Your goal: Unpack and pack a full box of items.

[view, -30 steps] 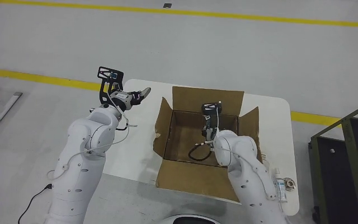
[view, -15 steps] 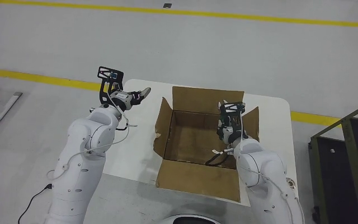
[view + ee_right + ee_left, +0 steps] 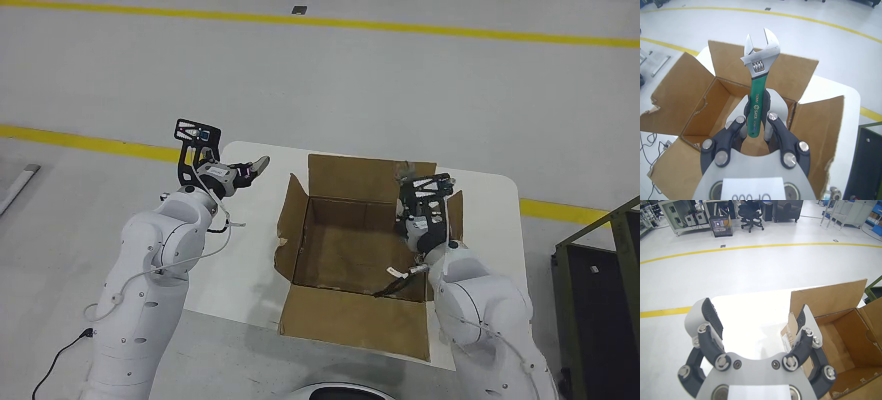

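An open cardboard box stands on the white table, its flaps spread outward. My right gripper is shut on the green handle of an adjustable wrench, whose steel head points up and away from the wrist. In the top view this right gripper hangs over the box's right side near the back flap. The left gripper is open and holds nothing. It hovers over the table's left part, just beside the box's left flap; the top view shows the left gripper there too.
A dark green rack stands right of the table. A small metal part lies near the table's front right corner. The box interior looks bare where visible. Bare table lies under the left gripper.
The right arm has come up from the box's middle and moved to the right and back, carrying the wrench. The left arm has not moved.
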### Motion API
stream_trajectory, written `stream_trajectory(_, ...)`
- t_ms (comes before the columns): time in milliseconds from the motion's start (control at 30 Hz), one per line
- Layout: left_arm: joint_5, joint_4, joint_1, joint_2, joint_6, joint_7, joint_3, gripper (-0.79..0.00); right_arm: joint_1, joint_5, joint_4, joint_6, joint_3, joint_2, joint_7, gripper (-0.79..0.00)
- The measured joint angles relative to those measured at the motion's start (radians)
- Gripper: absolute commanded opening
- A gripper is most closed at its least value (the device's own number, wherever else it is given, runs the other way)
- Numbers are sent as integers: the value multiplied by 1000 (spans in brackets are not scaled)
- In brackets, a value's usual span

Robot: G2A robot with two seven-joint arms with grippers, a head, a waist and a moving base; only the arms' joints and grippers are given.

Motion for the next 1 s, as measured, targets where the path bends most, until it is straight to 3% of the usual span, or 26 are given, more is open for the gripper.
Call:
stream_trajectory(200,0,0,0,0,0,0,0,0,-11,10,-117,-45,107,12,-12,-785)
stream_trajectory(433,0,0,0,0,0,0,0,0,-101,31,-192,-56,285,25,24,-785)
stream_trajectory(733,0,0,0,0,0,0,0,0,-208,62,-150,-41,495,37,60,-785)
stream_trajectory(1000,0,0,0,0,0,0,0,0,-289,24,-31,-76,572,46,57,-785)
